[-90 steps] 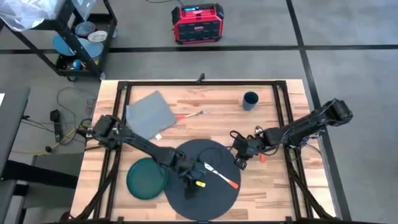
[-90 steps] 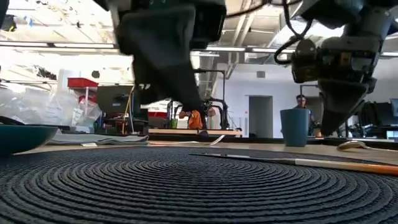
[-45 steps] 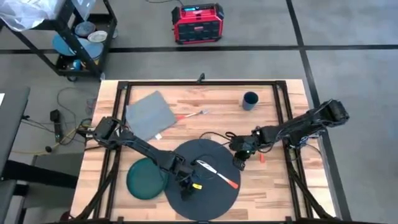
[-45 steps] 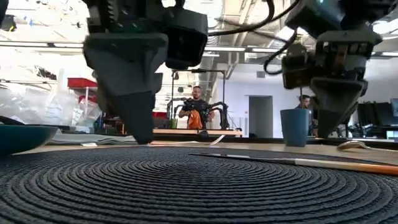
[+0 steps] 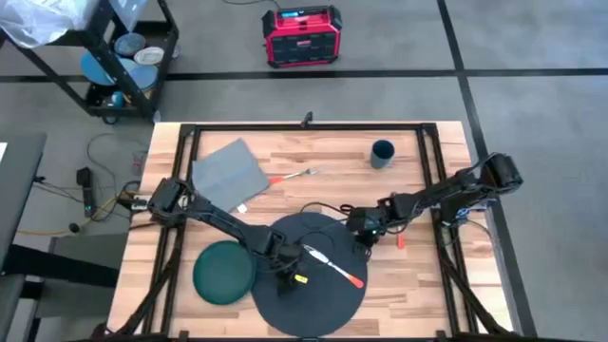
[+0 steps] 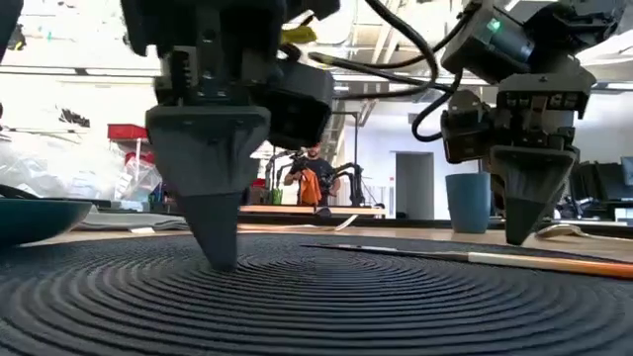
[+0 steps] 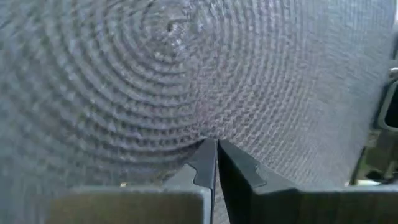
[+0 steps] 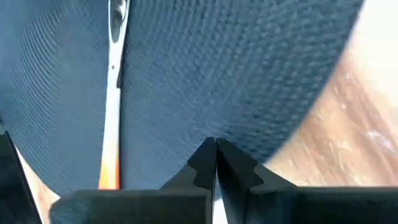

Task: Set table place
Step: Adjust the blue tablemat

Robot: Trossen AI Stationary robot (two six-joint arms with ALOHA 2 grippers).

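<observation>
The place, a large round dark grey woven mat (image 5: 323, 299), lies flat on the table (image 5: 418, 294) near its front edge. A knife with an orange handle (image 5: 329, 266) lies on the mat. My left gripper (image 5: 285, 277) is shut and stands tips-down near the mat's middle (image 7: 216, 142). My right gripper (image 5: 365, 237) is shut too, tips down at the mat's far right rim (image 8: 216, 143). A dark green plate (image 5: 223, 272) sits on the table against the mat's left side. My left gripper presses its shut fingertips (image 6: 220, 259) down on the mat's woven top (image 7: 186, 112), a little left of centre, coming from above. The mat lies flat under them. My right gripper sets its shut fingertips (image 6: 519, 235) from above on the mat just inside its far right rim (image 8: 267, 134); the mat stays flat.
A grey napkin (image 5: 228, 176) and an orange-handled fork (image 5: 291, 176) lie at the far left of the table. A blue cup (image 5: 382, 152) stands at the far right, and a small orange-tipped piece (image 5: 400, 242) lies right of the mat. A person shows in the room beyond.
Both grippers have come down onto the mat with fingers shut. My left gripper has sunk and gone a little toward the table's left until its tips meet the weave. My right gripper has gone a little toward the table's left and down to the mat's rim.
</observation>
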